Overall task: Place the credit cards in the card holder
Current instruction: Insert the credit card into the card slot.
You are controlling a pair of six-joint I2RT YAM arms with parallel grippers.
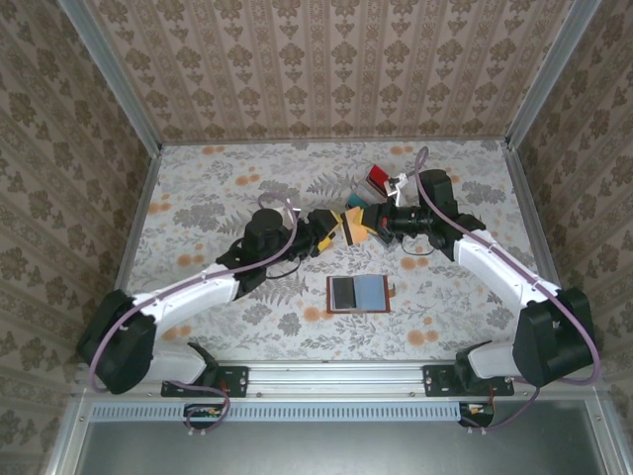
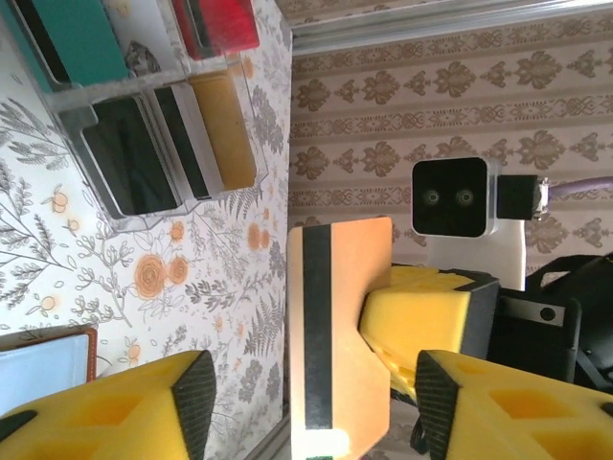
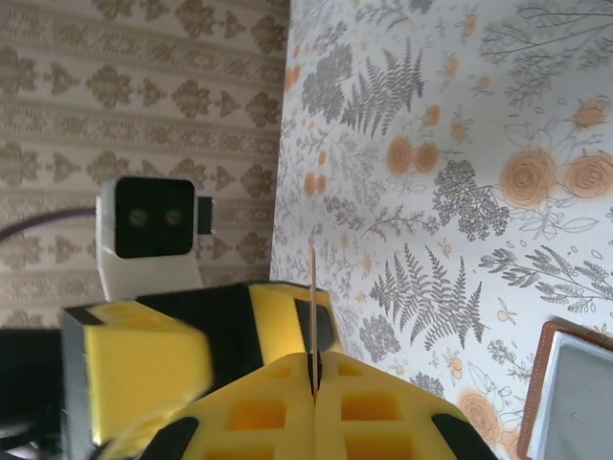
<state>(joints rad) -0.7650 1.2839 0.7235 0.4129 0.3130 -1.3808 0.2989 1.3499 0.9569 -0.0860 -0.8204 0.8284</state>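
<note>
Mid-table, past the card holder (image 1: 358, 293), R gripper (image 3: 313, 369) pinches orange credit card (image 2: 340, 335) betw spread-open L gripper (image 2: 311, 393).

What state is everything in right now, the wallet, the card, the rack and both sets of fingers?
card holder: open, lying flat on the table.
orange card: off the table, pinched by the right fingers.
right fingers: shut on the orange card.
left fingers: open, one either side of the card.
clear rack: on the table, cards in its slots.

Orange, black-striped card (image 2: 350, 287); floral-patterned table (image 1: 198, 188).
</note>
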